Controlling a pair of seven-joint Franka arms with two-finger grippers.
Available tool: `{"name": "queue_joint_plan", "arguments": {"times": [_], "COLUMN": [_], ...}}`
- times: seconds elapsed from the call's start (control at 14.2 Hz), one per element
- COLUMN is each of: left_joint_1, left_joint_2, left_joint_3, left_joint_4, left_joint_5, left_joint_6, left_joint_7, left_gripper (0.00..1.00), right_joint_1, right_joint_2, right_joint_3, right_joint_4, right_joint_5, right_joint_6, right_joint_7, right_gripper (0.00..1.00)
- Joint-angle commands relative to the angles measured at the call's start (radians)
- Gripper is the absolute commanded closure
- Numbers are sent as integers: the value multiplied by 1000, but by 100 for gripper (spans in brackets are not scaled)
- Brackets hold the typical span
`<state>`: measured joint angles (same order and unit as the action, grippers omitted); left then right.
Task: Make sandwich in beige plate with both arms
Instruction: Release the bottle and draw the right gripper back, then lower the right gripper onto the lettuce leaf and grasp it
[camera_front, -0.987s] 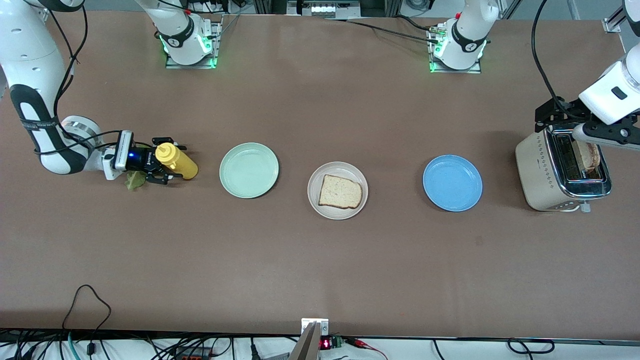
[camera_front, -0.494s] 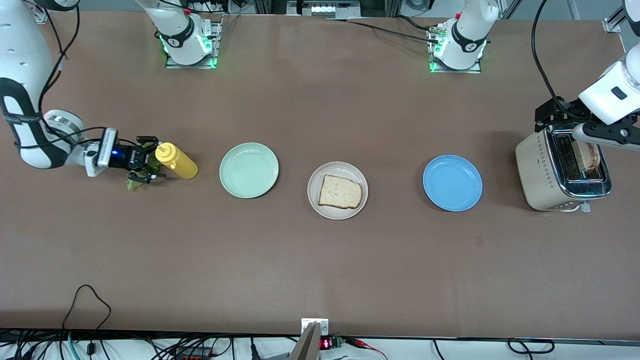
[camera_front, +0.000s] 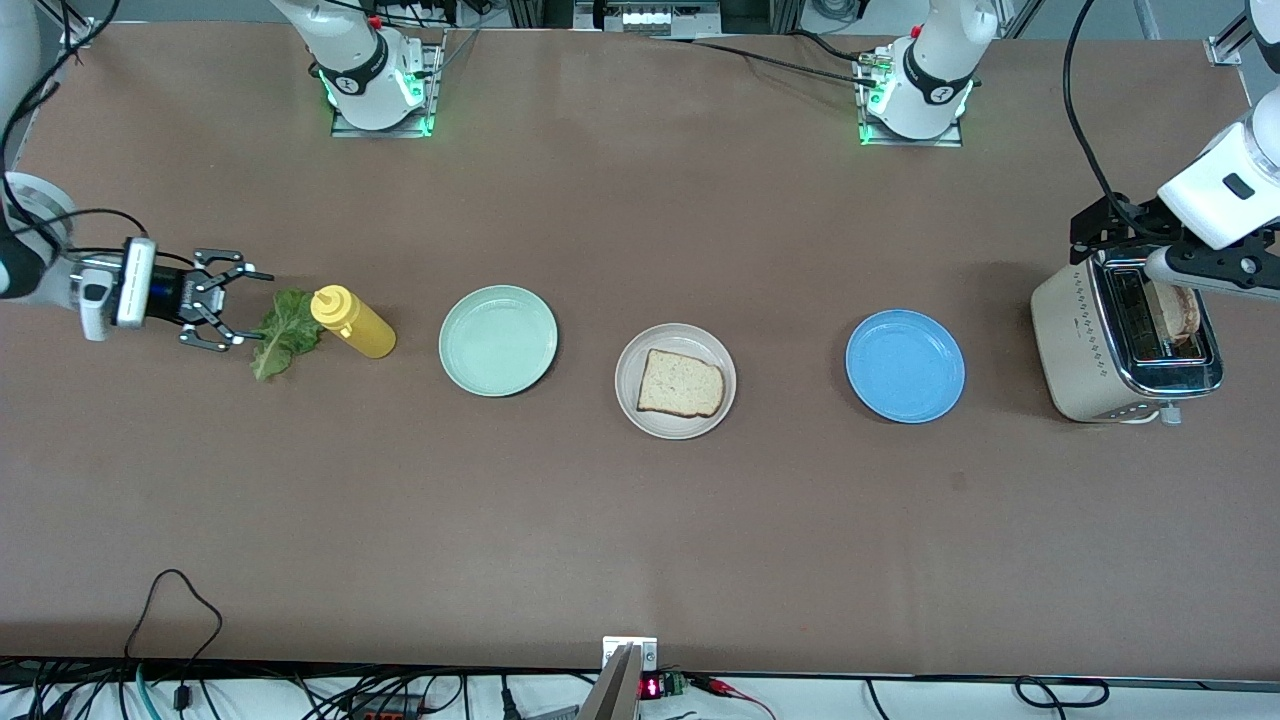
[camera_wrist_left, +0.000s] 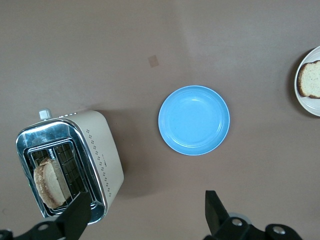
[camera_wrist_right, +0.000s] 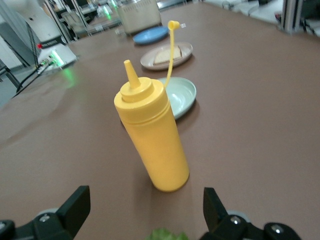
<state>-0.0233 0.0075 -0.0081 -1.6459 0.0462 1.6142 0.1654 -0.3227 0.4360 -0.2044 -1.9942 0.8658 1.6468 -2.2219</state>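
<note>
One slice of toast (camera_front: 680, 384) lies on the beige plate (camera_front: 628, 360) at mid-table. A second slice (camera_front: 1176, 309) stands in the toaster (camera_front: 1085, 345) at the left arm's end. The green lettuce leaf (camera_front: 285, 344) lies flat on the table beside the yellow squeeze bottle (camera_front: 352, 322), toward the right arm's end. My right gripper (camera_front: 238, 303) is open and empty, low, just short of the leaf; its wrist view shows the bottle (camera_wrist_right: 150, 135) and the leaf's edge (camera_wrist_right: 165, 234) between the fingers. My left gripper (camera_front: 1100, 232) is open over the toaster (camera_wrist_left: 95, 150).
A mint-green plate (camera_front: 498, 340) lies between the bottle and the beige plate. A blue plate (camera_front: 905, 365) lies between the beige plate and the toaster. The bottle stands upright with its cap hanging open (camera_wrist_right: 173, 25).
My right gripper has drawn back from the bottle toward the right arm's end, and the lettuce now lies uncovered on the table. The left arm has not moved.
</note>
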Motion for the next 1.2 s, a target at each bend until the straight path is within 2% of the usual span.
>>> {"name": "queue_joint_plan", "arguments": {"times": [0.0,0.21,0.35,0.49,0.71,0.85,0.99,1.06,1.13], "left_joint_1": [0,0,0,2,2,2,2,2,3], "left_joint_2": [2,3,3,9,17,17,17,17,17], "left_joint_3": [-1,-1,-1,0,5,8,10,10,11], "left_joint_4": [17,17,18,18,20,20,20,20,20], "left_joint_5": [18,18,18,18,18,18,20,20,20], "left_joint_6": [-17,-17,-16,-14,-17,-17,-17,-17,-17], "left_joint_7": [-6,-9,-12,-12,-7,-7,-12,-14,-12], "left_gripper": [0,0,0,0,0,0,0,0,0], "right_joint_1": [30,80,137,186,249,277,344,358,363], "right_joint_2": [-141,-246,-321,-356,-358,-353,-344,-327,-306], "right_joint_3": [2,2,6,8,10,10,13,13,11], "right_joint_4": [-20,-20,-20,-18,8,9,3,0,0], "right_joint_5": [-141,-311,-465,-566,-668,-718,-871,-918,-927], "right_joint_6": [80,131,184,194,203,208,264,295,323], "right_joint_7": [289,644,901,1119,1431,1710,1954,2039,2068], "right_gripper": [0,0,0,0,0,0,0,0,0]}}
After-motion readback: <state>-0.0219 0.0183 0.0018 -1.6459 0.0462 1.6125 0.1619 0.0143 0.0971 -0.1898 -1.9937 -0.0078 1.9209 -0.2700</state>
